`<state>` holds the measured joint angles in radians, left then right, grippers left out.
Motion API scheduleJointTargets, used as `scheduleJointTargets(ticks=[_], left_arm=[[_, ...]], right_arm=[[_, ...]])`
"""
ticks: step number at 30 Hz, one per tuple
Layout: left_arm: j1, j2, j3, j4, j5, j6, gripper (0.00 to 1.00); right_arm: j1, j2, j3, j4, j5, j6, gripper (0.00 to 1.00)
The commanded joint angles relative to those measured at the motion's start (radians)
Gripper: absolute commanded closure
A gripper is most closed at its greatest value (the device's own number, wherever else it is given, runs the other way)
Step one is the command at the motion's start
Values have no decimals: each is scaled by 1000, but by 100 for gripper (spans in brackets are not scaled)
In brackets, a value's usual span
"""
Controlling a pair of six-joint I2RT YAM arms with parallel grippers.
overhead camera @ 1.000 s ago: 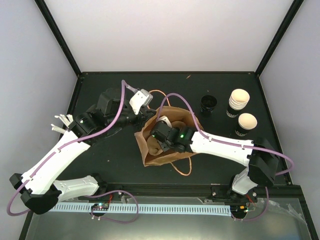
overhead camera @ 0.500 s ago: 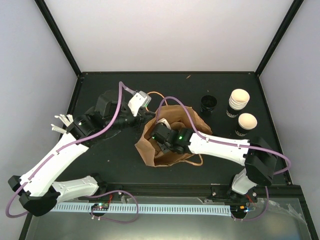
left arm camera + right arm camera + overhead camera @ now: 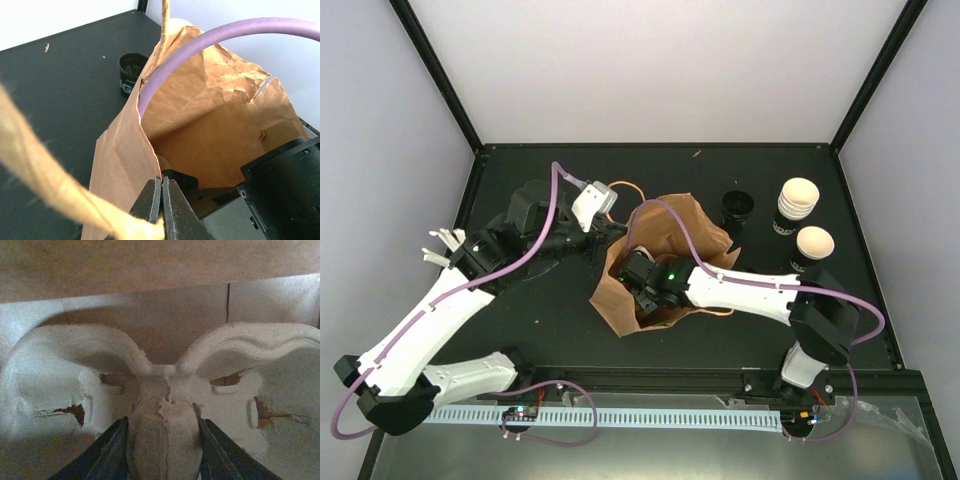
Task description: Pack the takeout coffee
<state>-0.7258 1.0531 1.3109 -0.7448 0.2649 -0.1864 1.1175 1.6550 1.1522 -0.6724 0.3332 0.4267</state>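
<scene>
The takeout coffee (image 3: 813, 249), a black cup with a cream inside, stands at the right of the table, apart from both grippers. A brown paper bag (image 3: 692, 226) stands mid-table with its mouth open. My left gripper (image 3: 612, 237) is shut on the bag's near rim (image 3: 131, 150), right beside the twine handle (image 3: 45, 180); in the left wrist view the left gripper (image 3: 162, 197) shows no gap. My right gripper (image 3: 644, 294) reaches inside the bag. In its wrist view the right gripper (image 3: 164, 447) is shut on the middle post of a pale pulp cup carrier (image 3: 55, 375).
A nested stack of cups (image 3: 797, 206) stands behind the takeout coffee. A black cup with a dark inside (image 3: 737, 208) sits just beyond the bag, also seen as the black cup (image 3: 131, 73). The right arm's purple cable (image 3: 225, 30) arches over the bag's mouth.
The bag has turned and changed shape a little as my left gripper drew its rim up and left. My right gripper moved left and deeper into the bag with the carrier.
</scene>
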Motion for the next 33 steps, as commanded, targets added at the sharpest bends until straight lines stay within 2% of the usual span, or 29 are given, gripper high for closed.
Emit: scheduleJointTargets(ticks=[1, 9, 13, 23, 33], left_arm=[[18, -26, 41, 7, 38, -1, 99], [81, -19, 52, -57, 48, -9, 98], [128, -3, 46, -77, 123, -28, 99], [156, -2, 13, -32, 242, -45, 98], [158, 13, -27, 5, 279, -35, 98]], right_arm=[[-8, 43, 27, -33, -50, -54, 62], [-7, 84, 117, -164, -100, -113, 62], [-7, 92, 157, -265, -110, -106, 62], [-7, 20, 149, -440, -133, -83, 62], [-7, 47, 97, -354, -174, -89, 63]])
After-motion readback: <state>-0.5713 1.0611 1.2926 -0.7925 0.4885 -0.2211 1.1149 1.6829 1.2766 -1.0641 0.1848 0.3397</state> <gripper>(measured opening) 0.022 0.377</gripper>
